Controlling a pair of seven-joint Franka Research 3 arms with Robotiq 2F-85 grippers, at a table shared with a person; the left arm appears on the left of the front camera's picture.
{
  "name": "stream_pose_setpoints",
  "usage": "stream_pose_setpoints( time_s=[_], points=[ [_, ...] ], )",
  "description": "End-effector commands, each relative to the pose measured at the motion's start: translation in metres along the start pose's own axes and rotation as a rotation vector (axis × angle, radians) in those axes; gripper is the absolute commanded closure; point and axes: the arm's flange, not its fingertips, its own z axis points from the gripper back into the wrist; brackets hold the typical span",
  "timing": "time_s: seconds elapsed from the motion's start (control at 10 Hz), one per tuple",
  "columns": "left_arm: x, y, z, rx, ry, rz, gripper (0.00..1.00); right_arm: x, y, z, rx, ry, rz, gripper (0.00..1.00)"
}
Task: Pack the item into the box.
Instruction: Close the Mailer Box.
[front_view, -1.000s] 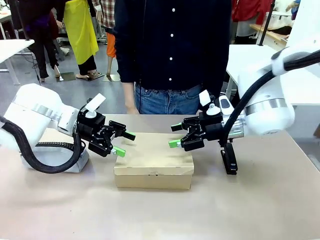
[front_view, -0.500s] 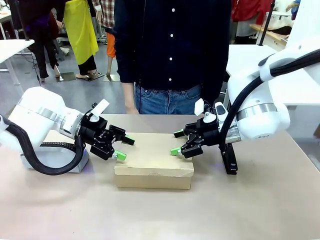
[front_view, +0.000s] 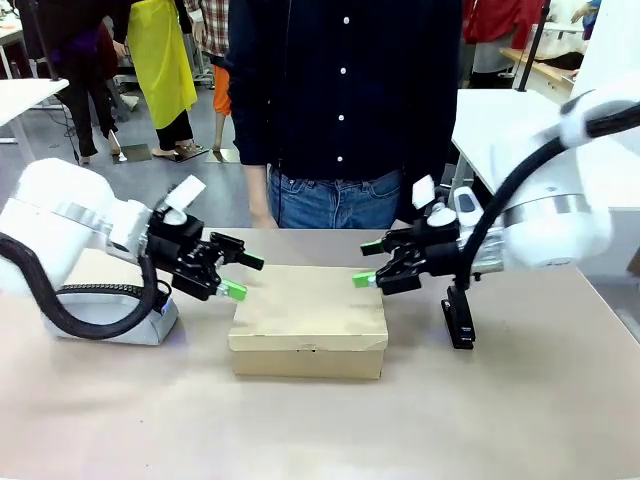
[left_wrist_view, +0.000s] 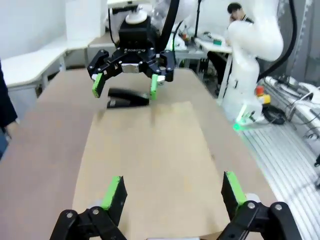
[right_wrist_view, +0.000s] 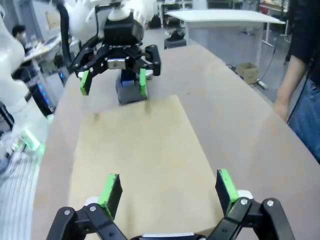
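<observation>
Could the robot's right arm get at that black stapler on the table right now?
Probably yes: the stapler lies in the open just below the right tool, which is open and holds nothing. The box sits off to the side.

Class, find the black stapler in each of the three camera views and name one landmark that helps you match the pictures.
Front view: black stapler on the table, right of the box, below the right pincer.
Left wrist view: stapler beyond the box's far end, under the right pincer.
Right wrist view: not in the picture.
Shared landmark: the closed box lid.
</observation>
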Motion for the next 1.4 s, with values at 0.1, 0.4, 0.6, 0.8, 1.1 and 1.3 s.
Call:
stream_pose_setpoints(
  time_s=[0.1, 0.4, 0.6, 0.8, 1.1, 1.3],
  points=[
    [0.022, -0.051, 0.049, 0.000, -0.119, 0.190, 0.00, 0.012, 0.023, 0.094, -0.053, -0.085, -0.416, 0.00],
    [0.008, -0.076, 0.128, 0.088, -0.335, 0.524, 0.00, -0.019, 0.028, 0.181, 0.040, -0.129, -0.885, 0.00],
    [-0.031, -0.092, 0.180, 0.212, -0.397, 0.848, 0.00, -0.054, 0.038, 0.232, -0.002, -0.224, -1.024, 0.00],
    [-0.047, -0.106, 0.217, 0.370, -0.603, 0.893, 0.00, -0.076, 0.046, 0.259, -0.064, -0.378, -1.050, 0.00],
    [-0.047, -0.097, 0.198, 0.245, -0.374, 0.817, 0.00, -0.049, -0.013, 0.243, 0.006, -0.214, -1.018, 0.00],
    [-0.047, -0.097, 0.198, 0.245, -0.374, 0.817, 0.00, -0.049, -0.013, 0.243, 0.006, -0.214, -1.018, 0.00]
  ],
)
